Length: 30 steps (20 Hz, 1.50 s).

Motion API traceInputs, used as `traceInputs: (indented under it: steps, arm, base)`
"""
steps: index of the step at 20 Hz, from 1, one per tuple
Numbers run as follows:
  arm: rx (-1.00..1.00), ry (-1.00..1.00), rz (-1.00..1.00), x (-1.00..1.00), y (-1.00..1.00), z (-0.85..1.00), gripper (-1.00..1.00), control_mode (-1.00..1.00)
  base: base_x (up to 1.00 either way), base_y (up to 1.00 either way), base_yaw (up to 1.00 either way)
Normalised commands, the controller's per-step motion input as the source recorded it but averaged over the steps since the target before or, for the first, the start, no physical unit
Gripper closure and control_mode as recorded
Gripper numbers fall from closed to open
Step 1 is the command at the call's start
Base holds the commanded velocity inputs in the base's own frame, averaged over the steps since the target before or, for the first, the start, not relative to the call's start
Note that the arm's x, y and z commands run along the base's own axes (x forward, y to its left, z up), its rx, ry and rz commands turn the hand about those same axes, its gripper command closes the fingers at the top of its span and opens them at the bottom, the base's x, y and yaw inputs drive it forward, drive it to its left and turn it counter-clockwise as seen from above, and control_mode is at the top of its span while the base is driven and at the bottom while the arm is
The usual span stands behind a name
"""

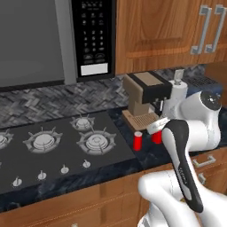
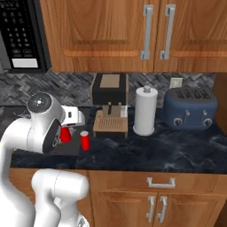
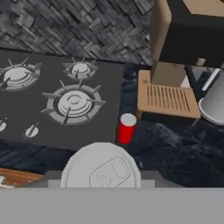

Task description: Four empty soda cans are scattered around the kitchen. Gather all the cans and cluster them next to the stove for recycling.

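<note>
I'm looking down the hand view first: a soda can's silvery top (image 3: 101, 170) is sitting right at the bottom, between the gripper's fingers, so I'm judging the gripper (image 3: 101, 181) to be pinching that held can, which is hanging above the tabletop (image 2: 177, 146). Just past it, a second can (image 3: 127, 127) is standing upright beside the stove's (image 3: 52, 105) right edge, in front of the coffee machine (image 2: 110, 104). So I'm counting one can delivered, one arriving, none outstanding. The right base view is showing what the hand view isn't: both red cans near each other, plus a paper-towel roll (image 2: 145, 111) and a toaster (image 2: 190, 107) farther along.
</note>
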Motion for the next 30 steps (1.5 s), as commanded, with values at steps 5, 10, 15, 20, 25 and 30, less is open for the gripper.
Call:
traceInputs:
  steps: [5, 10, 15, 20, 25, 30]
  arm:
    - [0.00, 0.00, -0.05, 0.47, 0.01, 0.00, 1.00, -1.00]
    - [-0.01, 0.00, -0.05, 0.66, 0.06, 0.00, 1.00, -1.00]
    - [-0.01, 0.00, 0.00, 0.19, 0.00, -0.07, 1.00, -1.00]
    - [-0.01, 0.00, 0.00, 0.24, 0.01, -0.19, 1.00, -1.00]
    - [0.00, 0.00, 0.00, 0.12, 0.00, -0.25, 1.00, -1.00]
    - [0.00, 0.00, 0.00, 0.00, 0.00, -0.06, 1.00, -1.00]
  base:
    - [0.34, 0.02, -0.04]
    - [0.00, 0.00, 0.00]
    - [0.00, 0.00, 0.00]
    - [0.00, 0.00, 0.00]
    - [0.00, 0.00, 0.00]
    - [0.00, 0.00, 0.00]
